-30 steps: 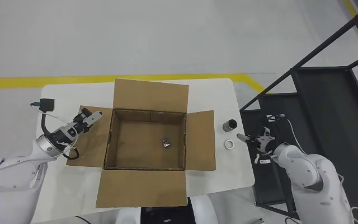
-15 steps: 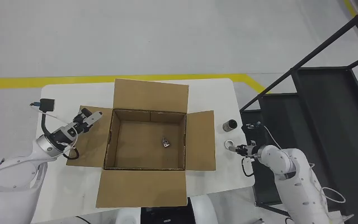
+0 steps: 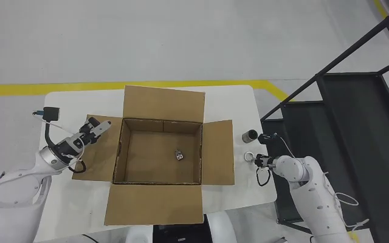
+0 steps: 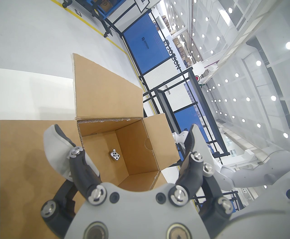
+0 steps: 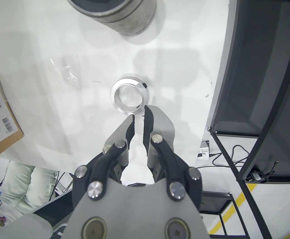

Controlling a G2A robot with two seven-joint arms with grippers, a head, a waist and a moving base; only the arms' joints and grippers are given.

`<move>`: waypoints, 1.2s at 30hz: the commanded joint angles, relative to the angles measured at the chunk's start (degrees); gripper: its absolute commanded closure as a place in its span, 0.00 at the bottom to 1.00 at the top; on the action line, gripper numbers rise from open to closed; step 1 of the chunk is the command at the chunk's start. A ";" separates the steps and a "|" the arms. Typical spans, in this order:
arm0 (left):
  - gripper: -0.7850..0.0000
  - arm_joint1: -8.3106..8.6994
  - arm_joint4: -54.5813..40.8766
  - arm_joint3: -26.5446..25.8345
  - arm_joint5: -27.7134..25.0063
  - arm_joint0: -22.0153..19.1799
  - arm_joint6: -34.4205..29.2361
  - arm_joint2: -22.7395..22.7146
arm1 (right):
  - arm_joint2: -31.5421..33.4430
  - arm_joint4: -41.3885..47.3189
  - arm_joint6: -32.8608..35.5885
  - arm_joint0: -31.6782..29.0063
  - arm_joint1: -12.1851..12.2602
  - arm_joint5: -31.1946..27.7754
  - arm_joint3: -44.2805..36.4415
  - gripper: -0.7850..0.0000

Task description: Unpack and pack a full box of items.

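An open cardboard box sits mid-table with its flaps spread. One small metal block lies on its floor. My left gripper hangs open over the box's left flap, nothing between its fingers. Right of the box, a silver ring lies flat on the white table, and a dark metal cylinder stands just beyond it. My right gripper is almost shut, a narrow gap left, its tips right at the ring's rim and holding nothing.
The white table ends close to the right of the ring. A black metal rack stands beside that edge. The box's rear flap is folded outward and the front flap overhangs the near side.
My right arm has lowered, bringing its gripper down to the ring. The left arm and the box contents have not moved.
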 commanded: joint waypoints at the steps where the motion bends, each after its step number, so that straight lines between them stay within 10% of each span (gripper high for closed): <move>1: 0.00 0.00 0.00 0.00 0.00 0.00 0.00 0.00 | -0.47 0.12 -0.26 0.47 -0.02 0.20 0.59 0.71; 13: 0.00 0.00 0.00 0.00 0.00 0.00 0.00 0.00 | -2.25 0.70 -1.97 2.53 0.02 1.47 3.47 0.80; 22: 0.00 0.00 0.00 0.00 0.00 0.00 0.00 0.00 | -3.60 1.24 -2.69 4.08 0.06 1.78 5.44 0.69; 31: 0.00 0.00 0.00 0.00 0.00 0.00 0.00 0.00 | -4.98 0.86 -2.64 5.69 0.15 2.11 6.66 1.00; 36: 0.00 0.00 0.00 0.00 0.00 0.00 0.00 0.00 | -5.03 -0.49 -2.38 5.84 0.39 2.55 6.00 1.00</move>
